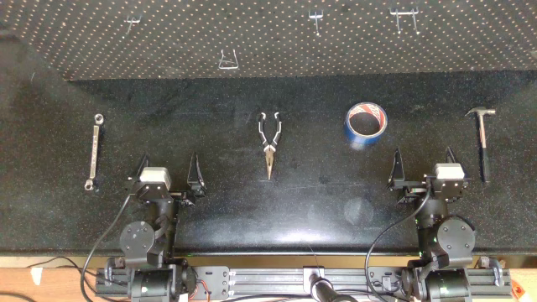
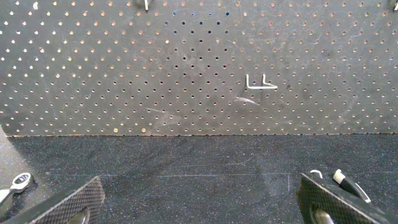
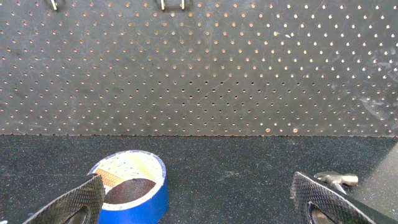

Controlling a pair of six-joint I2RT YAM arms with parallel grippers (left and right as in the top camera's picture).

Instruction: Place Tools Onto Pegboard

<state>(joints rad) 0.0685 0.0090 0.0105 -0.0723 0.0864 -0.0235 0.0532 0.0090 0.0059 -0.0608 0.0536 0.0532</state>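
Four tools lie on the black table in front of the pegboard [image 1: 277, 33]. At the far left is a silver wrench [image 1: 92, 152], whose end [image 2: 18, 182] peeks into the left wrist view. In the middle are pliers [image 1: 269, 143] with white-tipped handles [image 2: 342, 181]. Right of them stands a roll of blue tape [image 1: 366, 124], close ahead in the right wrist view [image 3: 132, 186]. At the far right lies a hammer [image 1: 482, 143], its head [image 3: 336, 179] by the right finger. My left gripper [image 1: 169, 174] and right gripper [image 1: 424, 165] both stand open near the front edge, holding nothing.
White wire hooks hang on the pegboard: one at left [image 1: 132, 23], a loop hook [image 1: 228, 59] low in the middle, two more at right [image 1: 316, 15] [image 1: 404, 14]. A double hook [image 2: 261, 84] faces the left wrist. The table's front edge runs just behind the grippers.
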